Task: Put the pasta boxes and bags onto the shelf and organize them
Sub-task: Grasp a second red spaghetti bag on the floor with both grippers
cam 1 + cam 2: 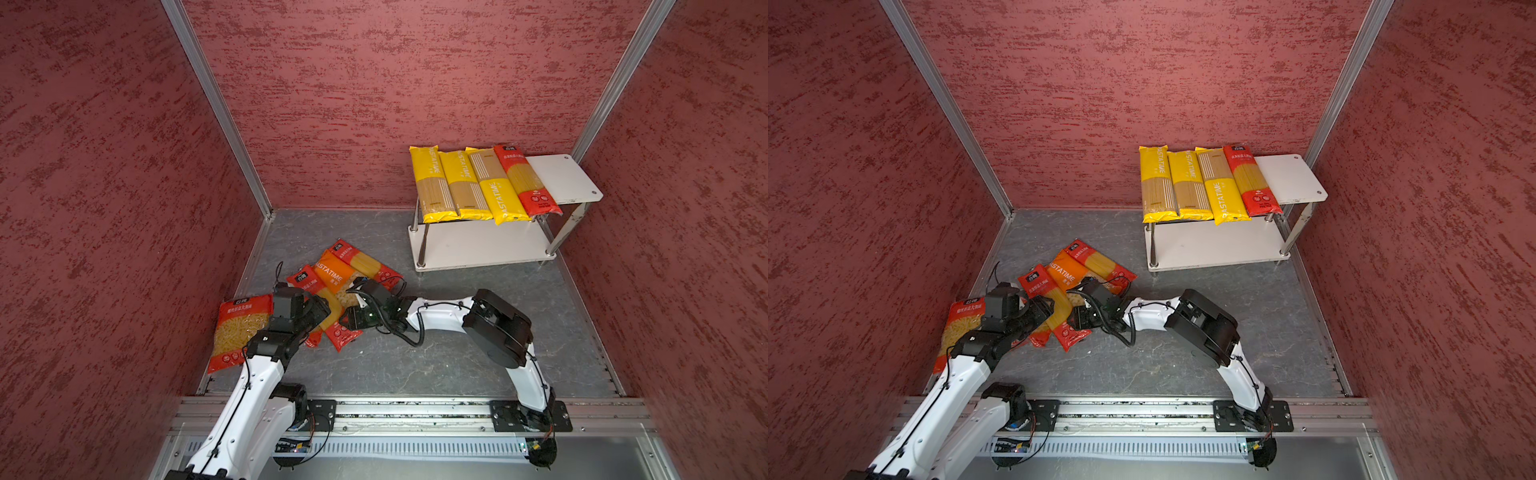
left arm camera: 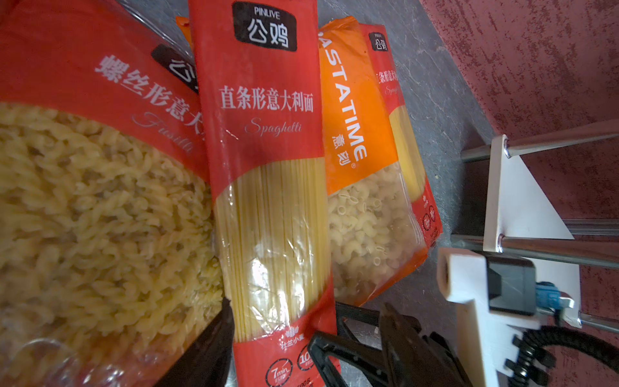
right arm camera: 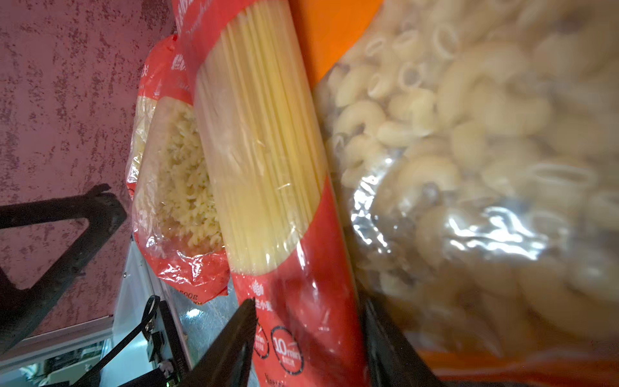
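On the grey floor lies a pile of pasta bags. Topmost is a long red spaghetti pack (image 1: 309, 284) (image 2: 268, 167) (image 3: 261, 150). My left gripper (image 1: 322, 308) (image 2: 269, 321) reaches in from the left and is part open over its lower end. My right gripper (image 1: 347, 318) (image 3: 308, 308) comes from the right, its fingers closing on both sides of the same end. Under it lie an orange macaroni bag (image 1: 332, 272) (image 2: 355, 167), another red spaghetti pack (image 1: 365, 262) and a red fusilli bag (image 2: 83, 201). The shelf (image 1: 565, 174) holds three yellow spaghetti packs (image 1: 461, 183) and a red one (image 1: 525, 178) on top.
A second wide red fusilli bag (image 1: 239, 328) lies by the left wall, beside my left arm. Red textured walls close in the left, back and right. An aluminium rail (image 1: 415, 409) carrying both arm bases runs along the front. The shelf's lower board (image 1: 478, 245) sits near the back right corner.
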{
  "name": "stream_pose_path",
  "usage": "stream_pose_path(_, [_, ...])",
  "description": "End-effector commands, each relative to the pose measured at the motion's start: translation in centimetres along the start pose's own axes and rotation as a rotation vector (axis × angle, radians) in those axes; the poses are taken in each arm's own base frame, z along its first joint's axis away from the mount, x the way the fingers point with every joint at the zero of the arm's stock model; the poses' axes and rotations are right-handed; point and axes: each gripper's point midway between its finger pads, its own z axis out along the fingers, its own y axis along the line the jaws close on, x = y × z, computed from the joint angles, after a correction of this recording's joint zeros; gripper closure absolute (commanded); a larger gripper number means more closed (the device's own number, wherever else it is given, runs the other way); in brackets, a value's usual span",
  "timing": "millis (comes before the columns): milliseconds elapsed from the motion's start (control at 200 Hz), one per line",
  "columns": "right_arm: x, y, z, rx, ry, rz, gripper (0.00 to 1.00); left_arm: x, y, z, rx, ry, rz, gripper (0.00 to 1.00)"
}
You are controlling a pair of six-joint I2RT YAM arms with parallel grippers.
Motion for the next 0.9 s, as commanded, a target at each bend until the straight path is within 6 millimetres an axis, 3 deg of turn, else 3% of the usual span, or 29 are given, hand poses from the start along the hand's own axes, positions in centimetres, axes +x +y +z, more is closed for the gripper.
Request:
stream_pose_path(0, [1.2,0.7,1.0,-0.066,0.071,0.021,0.57,-0.1,-0.6,0.0,0.034,-0.003,0.004,0.32])
stream_pose_path(190, [0.3,1.1,0.1,-0.048,0.032,-0.019,0.81,-0.5,-1.2,-0.4,0.048,-0.009,0.018,0.32])
stream_pose_path(336, [-0.5,1.4,-1.7,-0.046,-0.036,-0.046,0.92,-0.9,-1.8,-0.8,0.058,-0.017,0.028,0.32])
stream_pose_path(501, [-2.3,1.4,-5.5,-0.022,-0.16,-0.055,0.99,-1.3,-3.2,-1.3,0.099,-0.02,0.044,0.32])
stream_pose_path(611, [-3.1,-1.1,-9.3,0.043,-0.266,0.035,1.0,-1.2,-4.8,-1.4,0.143,-0.006,0.082,0.32])
stream_pose_path(751, [-1.6,-5.3,-13.7,0.142,-0.358,0.174,1.0,0.2,-7.4,-1.0,0.214,0.035,0.172,0.31])
stream_pose_path(812, [-0.4,-5.6,-14.3,0.13,-0.347,0.199,1.0,1.4,-8.2,-0.3,0.235,0.069,0.193,0.31])
stream_pose_path(892, [1.5,-4.5,-13.7,0.045,-0.26,0.224,0.94,3.1,-8.4,0.9,0.237,0.125,0.192,0.3])
